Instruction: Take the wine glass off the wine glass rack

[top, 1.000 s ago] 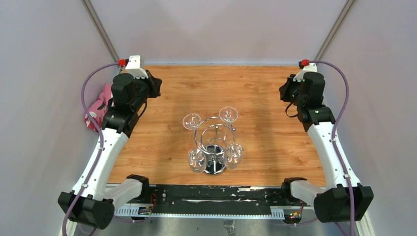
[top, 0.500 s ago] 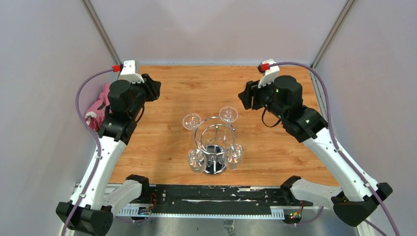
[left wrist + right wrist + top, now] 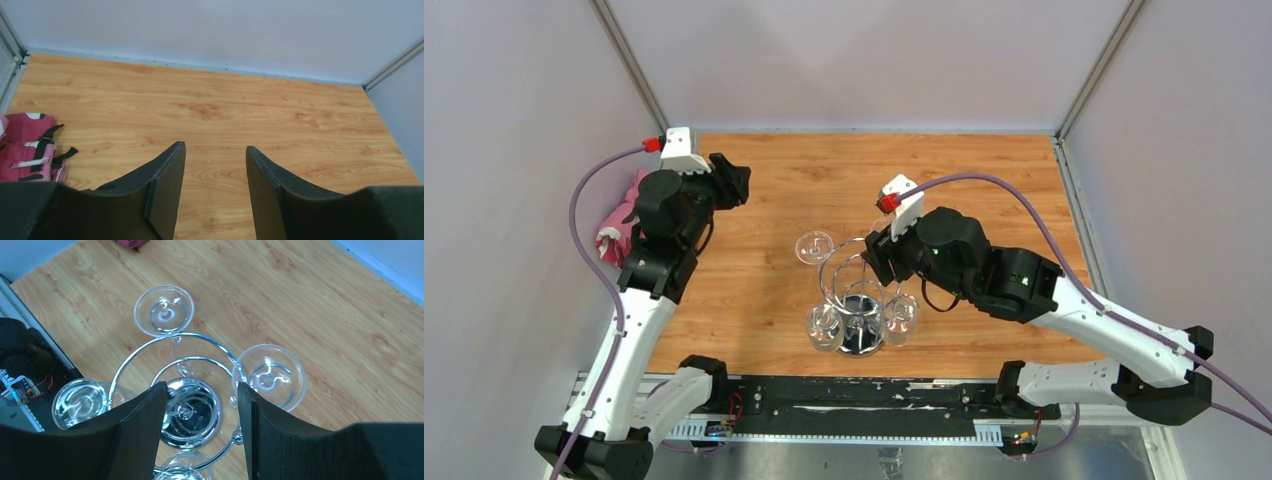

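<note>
**While the left arm waits aside, the right arm hangs over the rack**

Where the wooden table fills the space between grey walls, the two arms take very different places. The left arm rises along the left edge, and the left gripper points across bare wood toward the far wall; its fingers stand apart with nothing between them. The right arm reaches in from the near right corner to the middle of the table. There the right gripper hovers above the wine glass rack, fingers spread and clamped on nothing, with the rack's mirror base showing in the gap between them.

The rack stands upright in the middle of the table, toward the near edge. Four glasses hang on its arms, all on the rack. The far-left glass and the near-left glass are on the left side. The near-right glass hangs on the right. The far-right glass sits just beside the tip of one right finger; the top view hides it under the gripper.

A pink pouch with black straps lies at the table's left edge.
</note>
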Action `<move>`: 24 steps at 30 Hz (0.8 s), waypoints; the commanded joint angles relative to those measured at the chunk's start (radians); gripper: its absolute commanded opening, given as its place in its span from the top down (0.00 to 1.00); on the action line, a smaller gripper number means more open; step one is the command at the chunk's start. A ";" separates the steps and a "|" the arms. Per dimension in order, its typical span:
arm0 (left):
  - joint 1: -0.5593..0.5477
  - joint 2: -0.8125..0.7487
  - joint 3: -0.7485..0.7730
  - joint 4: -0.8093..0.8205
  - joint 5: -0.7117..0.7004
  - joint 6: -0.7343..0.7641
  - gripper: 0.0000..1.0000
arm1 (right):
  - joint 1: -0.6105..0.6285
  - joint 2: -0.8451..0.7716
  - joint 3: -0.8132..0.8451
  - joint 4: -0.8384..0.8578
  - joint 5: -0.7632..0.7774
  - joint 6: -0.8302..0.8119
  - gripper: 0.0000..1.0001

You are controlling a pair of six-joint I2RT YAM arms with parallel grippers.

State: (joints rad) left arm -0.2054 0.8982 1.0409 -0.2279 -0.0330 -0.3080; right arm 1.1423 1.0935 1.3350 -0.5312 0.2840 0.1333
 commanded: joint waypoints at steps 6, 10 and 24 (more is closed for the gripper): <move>-0.002 -0.039 -0.011 -0.007 -0.002 -0.011 0.46 | 0.077 0.001 -0.002 -0.027 0.059 0.021 0.41; -0.002 -0.043 -0.012 -0.011 -0.004 -0.014 0.46 | 0.080 0.016 -0.026 -0.004 0.046 0.027 0.41; -0.002 -0.039 -0.039 -0.007 -0.016 0.001 0.46 | 0.079 0.102 -0.104 0.150 0.067 0.033 0.55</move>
State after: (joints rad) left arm -0.2054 0.8612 1.0134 -0.2359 -0.0353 -0.3168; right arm 1.2083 1.1881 1.2530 -0.4416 0.3256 0.1532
